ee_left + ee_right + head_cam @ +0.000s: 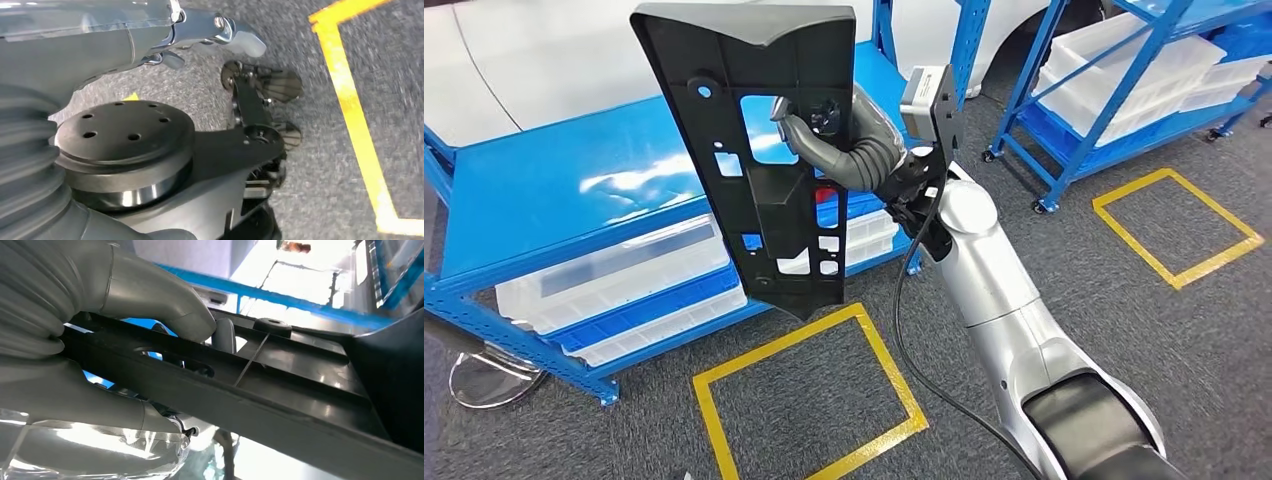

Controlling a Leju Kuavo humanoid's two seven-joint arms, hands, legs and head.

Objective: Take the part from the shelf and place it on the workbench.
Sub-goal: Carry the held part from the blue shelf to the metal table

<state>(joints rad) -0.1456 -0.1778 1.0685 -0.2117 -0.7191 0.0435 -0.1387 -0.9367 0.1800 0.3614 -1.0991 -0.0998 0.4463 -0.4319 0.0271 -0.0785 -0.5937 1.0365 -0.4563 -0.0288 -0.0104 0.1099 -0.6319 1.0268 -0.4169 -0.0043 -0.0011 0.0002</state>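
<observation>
Blue shelf [554,190] over white bins [614,285]

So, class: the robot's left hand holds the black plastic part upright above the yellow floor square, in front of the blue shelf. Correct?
Not quite: the head view shows the right hand holding the black plastic part, not the left. The rest stands: upright, above the yellow floor square, before the blue shelf.

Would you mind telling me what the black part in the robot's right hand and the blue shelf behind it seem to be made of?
The black part looks like moulded plastic, matte: ribs, bosses and cut-out windows in one piece. The blue shelf seems to be painted metal; its glossy deck mirrors the lights. The right hand grips the part through a window.
</observation>
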